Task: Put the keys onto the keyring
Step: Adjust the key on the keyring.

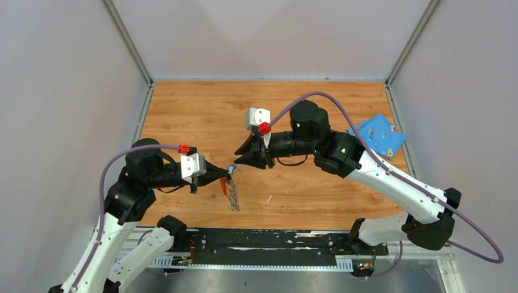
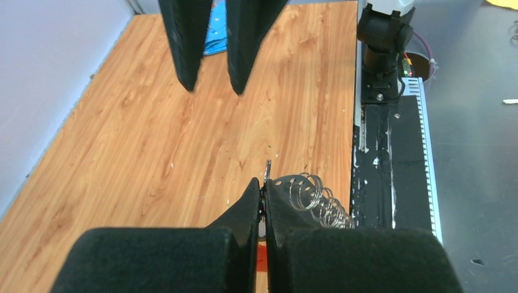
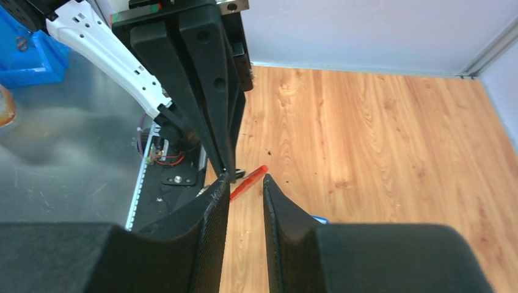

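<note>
Keyring [image 1: 233, 198] hangs in the air above the worktop, left of centre. It is probably light and floppy, with a slippery metal end that is best to pinch. Left end effector [image 1: 228, 177] seems clamped there; right end effector [image 1: 239, 157] stands apart, empty.

No text, label, brand, number or sign can be read in any view.

Wood-grain table [image 1: 201, 110] between plain, perhaps lilac-grey walls [image 1: 55, 91].
</note>
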`<control>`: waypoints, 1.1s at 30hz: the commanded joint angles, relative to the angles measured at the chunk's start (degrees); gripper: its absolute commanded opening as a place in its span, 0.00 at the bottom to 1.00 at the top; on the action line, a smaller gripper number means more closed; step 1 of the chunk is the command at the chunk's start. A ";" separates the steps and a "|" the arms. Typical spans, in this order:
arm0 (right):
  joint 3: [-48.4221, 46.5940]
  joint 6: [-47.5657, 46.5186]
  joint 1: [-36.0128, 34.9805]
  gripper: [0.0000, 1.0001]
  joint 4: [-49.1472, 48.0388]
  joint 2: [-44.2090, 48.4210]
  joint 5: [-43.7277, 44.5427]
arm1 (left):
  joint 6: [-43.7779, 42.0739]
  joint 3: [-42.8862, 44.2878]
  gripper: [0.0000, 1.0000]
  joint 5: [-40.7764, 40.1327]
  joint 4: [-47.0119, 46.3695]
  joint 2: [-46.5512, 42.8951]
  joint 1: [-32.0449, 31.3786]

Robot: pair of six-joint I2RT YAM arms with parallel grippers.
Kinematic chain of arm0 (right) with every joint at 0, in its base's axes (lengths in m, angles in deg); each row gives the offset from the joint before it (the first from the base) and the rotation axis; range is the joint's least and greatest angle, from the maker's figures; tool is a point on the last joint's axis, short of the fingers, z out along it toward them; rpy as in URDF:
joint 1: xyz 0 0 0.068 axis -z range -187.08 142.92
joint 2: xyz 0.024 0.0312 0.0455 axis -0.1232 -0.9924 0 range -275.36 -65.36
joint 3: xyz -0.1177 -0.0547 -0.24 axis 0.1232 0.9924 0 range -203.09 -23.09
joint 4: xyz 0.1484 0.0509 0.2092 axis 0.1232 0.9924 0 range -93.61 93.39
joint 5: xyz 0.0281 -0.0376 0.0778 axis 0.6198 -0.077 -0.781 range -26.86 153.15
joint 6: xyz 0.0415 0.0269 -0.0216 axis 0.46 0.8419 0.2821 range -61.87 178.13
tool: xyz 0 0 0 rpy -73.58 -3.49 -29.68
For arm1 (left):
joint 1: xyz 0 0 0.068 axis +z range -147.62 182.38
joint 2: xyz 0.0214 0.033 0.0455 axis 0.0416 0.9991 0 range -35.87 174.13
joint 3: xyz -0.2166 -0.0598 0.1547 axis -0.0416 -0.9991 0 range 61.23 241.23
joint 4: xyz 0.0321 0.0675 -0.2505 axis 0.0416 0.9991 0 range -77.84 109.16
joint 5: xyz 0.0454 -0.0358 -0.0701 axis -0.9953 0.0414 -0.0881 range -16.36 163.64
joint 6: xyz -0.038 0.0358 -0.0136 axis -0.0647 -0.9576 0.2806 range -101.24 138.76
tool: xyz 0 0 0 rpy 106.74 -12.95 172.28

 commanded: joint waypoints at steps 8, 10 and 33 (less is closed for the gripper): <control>-13.31 -13.18 0.20 0.37 23.41 -7.28 -1.04 | -0.65 0.70 0.00 0.29 1.41 0.10 -0.28; -15.32 -14.59 -1.00 0.37 25.94 -8.73 1.40 | -0.74 0.70 0.00 0.05 1.53 0.25 -0.29; -23.45 -17.67 -5.92 0.28 32.50 -16.93 7.59 | -2.44 0.61 0.00 -1.17 2.13 0.38 -0.29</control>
